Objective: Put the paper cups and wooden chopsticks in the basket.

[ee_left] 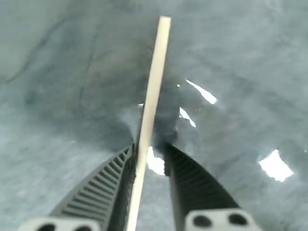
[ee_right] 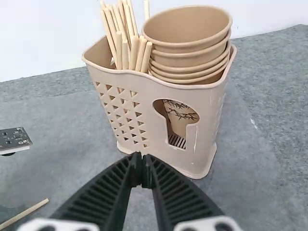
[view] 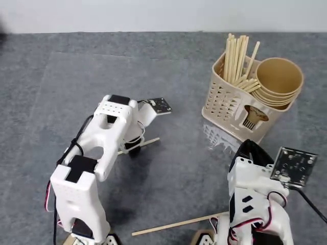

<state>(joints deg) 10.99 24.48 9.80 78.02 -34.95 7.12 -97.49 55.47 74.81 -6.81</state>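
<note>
A wooden chopstick (ee_left: 150,101) lies on the grey mat between the fingers of my left gripper (ee_left: 149,161). The stick rests against one finger (ee_left: 120,173), with a gap to the other, so the gripper is open. From above, this chopstick (view: 148,142) pokes out beside the left gripper (view: 134,147). A second chopstick (view: 179,223) lies near the front edge. The beige basket (view: 225,102) holds several chopsticks (view: 236,56) and stacked paper cups (view: 278,79). My right gripper (ee_right: 142,166) is shut and empty, just short of the basket (ee_right: 130,115).
The right arm's body (view: 255,189) stands at the front right, between the basket and the loose chopstick. A small circuit board (ee_right: 13,139) on the left arm shows off to one side. A white wall (view: 153,15) bounds the far edge of the mat.
</note>
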